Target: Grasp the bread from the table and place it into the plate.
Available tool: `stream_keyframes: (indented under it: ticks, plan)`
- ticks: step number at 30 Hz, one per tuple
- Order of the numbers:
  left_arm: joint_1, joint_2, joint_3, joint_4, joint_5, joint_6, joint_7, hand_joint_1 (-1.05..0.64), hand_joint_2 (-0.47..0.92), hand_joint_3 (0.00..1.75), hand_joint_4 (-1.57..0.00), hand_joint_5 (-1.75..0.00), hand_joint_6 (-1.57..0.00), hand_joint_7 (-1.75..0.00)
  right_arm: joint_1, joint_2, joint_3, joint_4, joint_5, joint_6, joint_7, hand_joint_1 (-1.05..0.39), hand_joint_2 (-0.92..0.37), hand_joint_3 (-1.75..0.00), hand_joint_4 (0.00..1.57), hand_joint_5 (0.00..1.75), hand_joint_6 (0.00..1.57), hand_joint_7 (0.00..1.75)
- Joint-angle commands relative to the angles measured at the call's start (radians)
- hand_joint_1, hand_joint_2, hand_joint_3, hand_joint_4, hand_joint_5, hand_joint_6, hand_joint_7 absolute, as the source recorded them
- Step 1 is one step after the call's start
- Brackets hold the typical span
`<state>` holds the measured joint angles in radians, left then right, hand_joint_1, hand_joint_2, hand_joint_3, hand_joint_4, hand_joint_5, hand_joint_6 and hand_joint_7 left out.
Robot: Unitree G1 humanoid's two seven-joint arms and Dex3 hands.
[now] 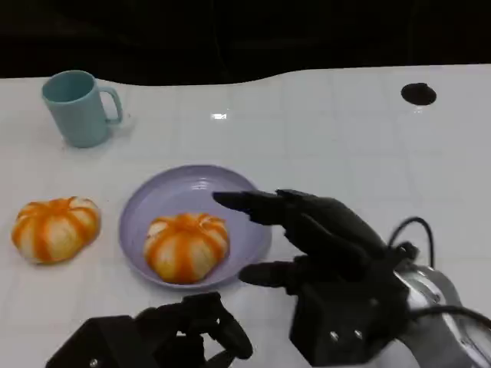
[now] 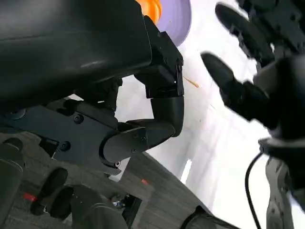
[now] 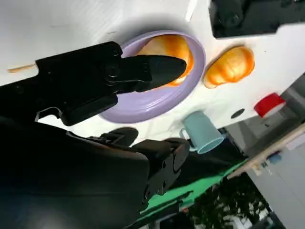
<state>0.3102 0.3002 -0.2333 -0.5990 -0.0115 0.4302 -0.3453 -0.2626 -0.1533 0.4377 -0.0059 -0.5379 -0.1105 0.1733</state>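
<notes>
Meanwhile, one bread [image 1: 186, 245] sits in the plate [image 1: 253, 230], round, no long axis.
Teal mug [image 1: 78, 107] upper left, second bun [image 1: 55, 228] far left; right hand [image 1: 322, 230] spread and empty over the rim, left hand [image 1: 192, 330] curled on nothing.

The right hand [image 1: 322, 234] reaches forward from its silver forearm [image 1: 449, 307], fingers [image 1: 253, 203] stretched out and spread apart, thumb extended below them, holding nothing. The left hand [image 1: 192, 330] sits low near the robot, fingers curled inward around nothing.

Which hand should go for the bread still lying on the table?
Probably the left hand: that bread lies on its side, left of the plate. The right hand would have to cross the plate.
</notes>
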Motion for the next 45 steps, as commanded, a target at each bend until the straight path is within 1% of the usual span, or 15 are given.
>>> stream_keyframes:
  ticks: [1,5,11,12,14,15,16,17,19,21,25,28,34,39,45]
  plan:
    - [-0.011,0.004,0.022,0.018,-0.019,-0.001,-0.005,-0.35,0.82,0.73,-0.68,-1.75,-0.6,-1.47,0.084,-0.042,-0.058,-0.057,0.022,-0.071,-0.058,-0.53,-0.92,-0.22,0.43,0.66,0.56,0.19]
    - [-0.016,0.006,0.031,0.024,-0.029,0.001,-0.005,-0.34,0.81,0.74,-0.67,-1.75,-0.59,-1.48,0.158,-0.072,-0.105,-0.091,0.038,-0.138,-0.097,-0.41,-0.92,-0.19,0.54,0.99,0.69,0.27]
    - [-0.024,0.018,0.037,0.034,-0.026,-0.003,-0.006,-0.33,0.82,0.73,-0.65,-1.75,-0.59,-1.48,0.231,-0.097,-0.177,-0.098,0.092,-0.236,-0.136,-0.19,-0.89,-0.18,0.76,1.18,0.91,0.4]
    - [-0.025,0.017,0.038,0.034,-0.028,-0.001,-0.006,-0.33,0.82,0.73,-0.65,-1.75,-0.59,-1.48,0.243,-0.104,-0.19,-0.102,0.1,-0.246,-0.136,-0.16,-0.85,-0.27,0.79,1.18,0.94,0.41]
    - [-0.028,0.016,0.038,0.034,-0.028,0.003,-0.004,-0.33,0.85,0.67,-0.65,-1.75,-0.58,-1.48,0.262,-0.118,-0.21,-0.11,0.106,-0.263,-0.135,-0.1,-0.63,-0.69,0.86,1.17,1.01,0.45]
    - [-0.028,0.015,0.038,0.033,-0.029,0.008,-0.003,-0.32,0.86,0.67,-0.65,-1.75,-0.58,-1.48,0.272,-0.126,-0.219,-0.117,0.103,-0.265,-0.133,-0.09,-0.59,-0.78,0.88,1.17,1.03,0.46]
    - [-0.028,0.013,0.038,0.033,-0.033,0.009,-0.003,-0.32,0.86,0.66,-0.65,-1.75,-0.58,-1.47,0.284,-0.132,-0.228,-0.125,0.099,-0.264,-0.133,-0.08,-0.55,-0.84,0.88,1.26,1.05,0.49]
    - [-0.028,0.011,0.04,0.032,-0.037,0.012,-0.004,-0.32,0.89,0.62,-0.66,-1.75,-0.58,-1.48,0.298,-0.137,-0.237,-0.136,0.099,-0.256,-0.13,-0.06,-0.51,-0.9,0.85,1.42,1.07,0.53]
    - [-0.027,0.009,0.042,0.032,-0.043,0.011,-0.004,-0.32,0.9,0.6,-0.66,-1.75,-0.57,-1.48,0.32,-0.142,-0.253,-0.158,0.102,-0.24,-0.123,-0.04,-0.46,-0.98,0.83,1.56,1.08,0.6]
    - [-0.023,0.014,0.039,0.035,-0.038,-0.007,-0.007,-0.32,0.9,0.59,-0.66,-1.75,-0.57,-1.48,0.347,-0.144,-0.27,-0.185,0.111,-0.225,-0.117,-0.02,-0.39,-1.12,0.83,1.67,1.0,0.8]
    - [-0.019,0.011,0.037,0.025,-0.037,0.009,-0.001,-0.33,0.9,0.58,-0.66,-1.75,-0.58,-1.49,0.421,-0.164,-0.307,-0.262,0.111,-0.189,-0.09,0.01,-0.41,-1.23,0.82,1.72,0.93,1.0]
    - [-0.017,0.011,0.04,0.024,-0.042,0.007,-0.003,-0.31,0.9,0.58,-0.64,-1.75,-0.58,-1.48,0.47,-0.175,-0.327,-0.296,0.109,-0.185,-0.082,0.04,-0.36,-1.32,0.85,1.68,0.94,1.06]
    - [-0.017,0.021,0.049,0.032,-0.049,-0.008,-0.013,-0.33,0.91,0.57,-0.66,-1.75,-0.57,-1.48,0.514,-0.167,-0.342,-0.27,0.095,-0.236,-0.127,0.07,-0.24,-1.46,0.91,1.68,0.93,1.19]
    - [-0.01,0.022,0.056,0.035,-0.058,-0.017,-0.014,-0.32,0.91,0.57,-0.65,-1.75,-0.58,-1.47,0.528,-0.149,-0.337,-0.234,0.076,-0.251,-0.172,0.09,-0.22,-1.49,0.91,1.72,0.89,1.32]
    - [0.002,0.032,0.059,0.029,-0.052,-0.029,-0.013,-0.32,0.9,0.57,-0.64,-1.75,-0.58,-1.47,0.53,-0.136,-0.334,-0.223,0.036,-0.224,-0.191,0.08,-0.2,-1.49,0.91,1.73,0.87,1.37]
